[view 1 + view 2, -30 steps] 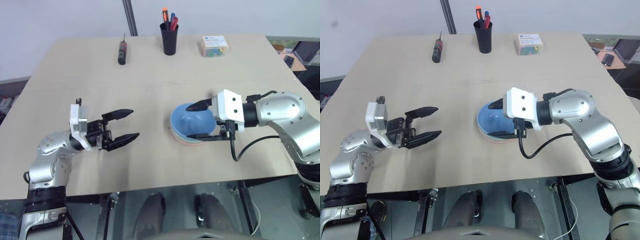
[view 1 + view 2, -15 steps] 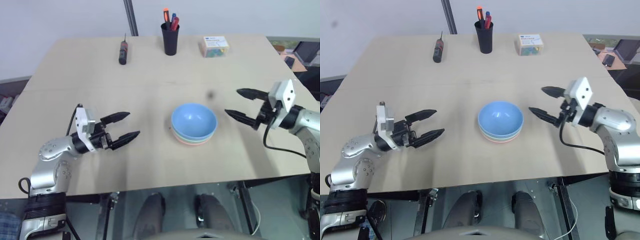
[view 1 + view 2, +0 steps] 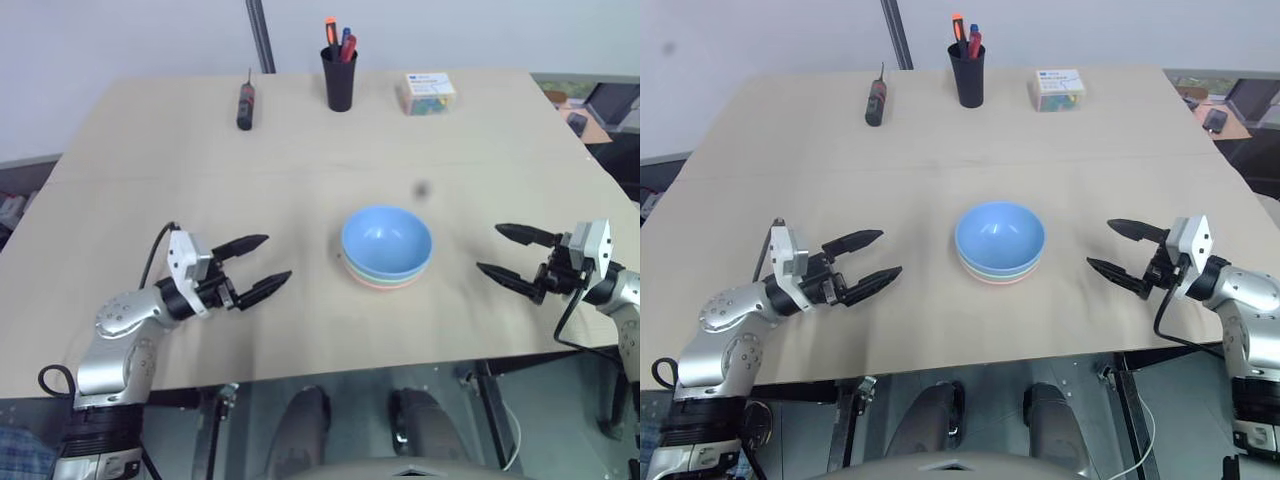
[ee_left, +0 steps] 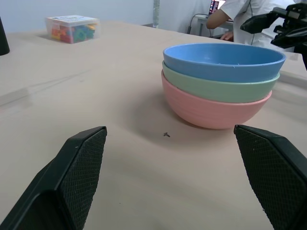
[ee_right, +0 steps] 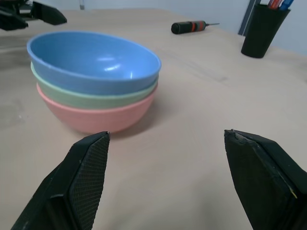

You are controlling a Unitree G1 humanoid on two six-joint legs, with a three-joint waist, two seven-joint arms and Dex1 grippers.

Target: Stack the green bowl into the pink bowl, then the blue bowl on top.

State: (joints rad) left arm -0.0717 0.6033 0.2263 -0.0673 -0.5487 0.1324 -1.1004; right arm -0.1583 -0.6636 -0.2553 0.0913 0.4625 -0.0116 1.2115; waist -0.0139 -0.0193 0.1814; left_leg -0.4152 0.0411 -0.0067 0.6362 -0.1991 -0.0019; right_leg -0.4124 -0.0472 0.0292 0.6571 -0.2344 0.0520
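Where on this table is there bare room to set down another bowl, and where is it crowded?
Bare patches: between the left tool and the bowl stack; between the stack and the right tool; and the wide middle strip behind the stack. Crowded: the far edge, holding the screwdriver, pen cup and box.

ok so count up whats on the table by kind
bowls: 3, stacked: blue bowl on green bowl on pink bowl
screwdriver: 1
pen cup: 1
clear box: 1
total: 6
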